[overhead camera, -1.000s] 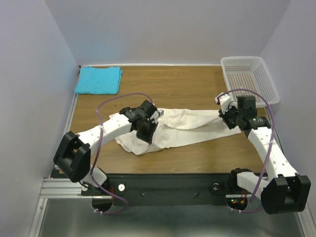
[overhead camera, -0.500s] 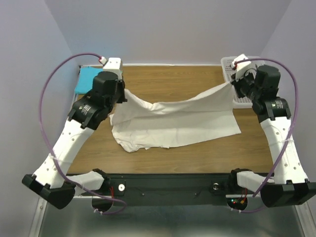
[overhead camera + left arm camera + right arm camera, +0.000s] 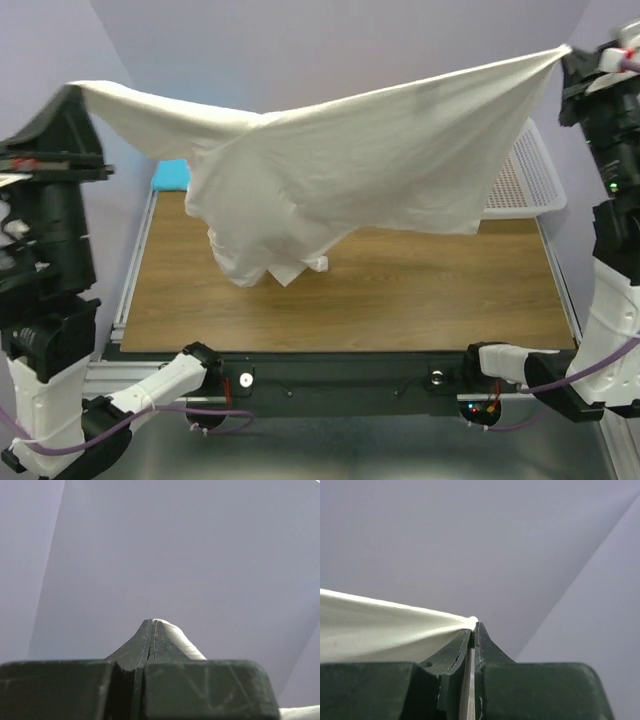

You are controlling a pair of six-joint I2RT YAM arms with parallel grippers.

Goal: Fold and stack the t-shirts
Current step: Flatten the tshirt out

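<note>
The cream-white t-shirt [image 3: 340, 160] hangs stretched in the air between both grippers, high above the wooden table [image 3: 400, 290], its lower end drooping toward the table's left half. My left gripper [image 3: 72, 92] is shut on its left corner; cloth [image 3: 175, 637] shows at the shut jaws [image 3: 151, 622] in the left wrist view. My right gripper [image 3: 565, 50] is shut on its right corner; cloth [image 3: 380, 625] runs left from the gripper [image 3: 474, 622] in the right wrist view. The turquoise-blue t-shirt [image 3: 172, 173] lies at the far left corner, mostly hidden behind the hanging shirt.
A white mesh basket [image 3: 525, 180] stands at the table's far right, partly behind the hanging cloth. Pale walls close in the table at the back and both sides. Both wrist views show wall and some of the cloth beyond the fingers.
Both arms have risen steeply and spread apart, lifting the cream-white shirt off the table from a low drape to a high stretched span.
</note>
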